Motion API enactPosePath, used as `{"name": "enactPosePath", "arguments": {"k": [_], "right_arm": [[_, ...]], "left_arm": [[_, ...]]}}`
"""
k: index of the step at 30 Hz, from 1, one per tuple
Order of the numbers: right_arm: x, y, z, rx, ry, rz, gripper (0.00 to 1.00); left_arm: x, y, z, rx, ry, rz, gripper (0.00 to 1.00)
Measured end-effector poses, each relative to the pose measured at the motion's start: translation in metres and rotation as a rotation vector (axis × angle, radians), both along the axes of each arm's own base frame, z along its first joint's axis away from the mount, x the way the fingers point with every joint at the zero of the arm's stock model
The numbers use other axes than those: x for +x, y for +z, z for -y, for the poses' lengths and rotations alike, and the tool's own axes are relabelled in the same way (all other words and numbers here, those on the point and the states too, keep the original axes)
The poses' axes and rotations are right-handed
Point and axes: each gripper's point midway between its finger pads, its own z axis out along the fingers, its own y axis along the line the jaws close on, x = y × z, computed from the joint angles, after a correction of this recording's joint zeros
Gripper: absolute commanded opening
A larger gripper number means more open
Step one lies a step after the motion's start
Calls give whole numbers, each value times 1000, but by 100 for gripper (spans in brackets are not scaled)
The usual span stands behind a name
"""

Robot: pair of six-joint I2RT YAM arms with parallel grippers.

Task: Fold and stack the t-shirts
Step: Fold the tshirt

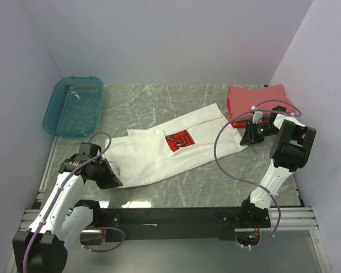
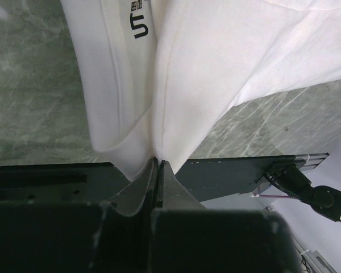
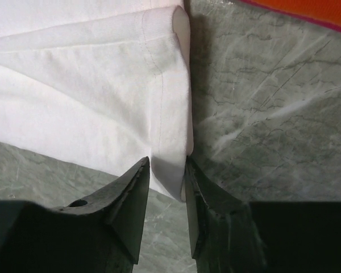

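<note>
White tee (image 1: 159, 153) held at one end
Top: it stretches diagonally over the desk (image 1: 176, 99) from left fingers (image 1: 113, 175) to right fingers (image 1: 247, 137). Left wrist: left fingers clamp bunched cloth. Right wrist: right fingers stand part open around its hem corner.

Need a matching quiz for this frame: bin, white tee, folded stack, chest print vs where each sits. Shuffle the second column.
Things:
1. teal bin
2. white tee
3. folded tee stack
4. red print

Places:
A. far right of the table
B. on the white tee's front, facing up
C. far left of the table
D. stretched diagonally across the middle

Pairs: 1-C, 2-D, 3-A, 4-B.
</note>
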Motion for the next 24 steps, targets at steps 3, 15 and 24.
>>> {"name": "enactPosePath", "arguments": {"k": [3,15,24], "right_arm": [[3,2,1,-5,-6,5,41],[13,3,7,-34,-8,24,30],[12,0,6,-27,-2,20,21]], "left_arm": [[0,0,0,0,1,0,1],[0,0,0,-1,2,2,1],[0,0,0,-1,3,1,1]]}}
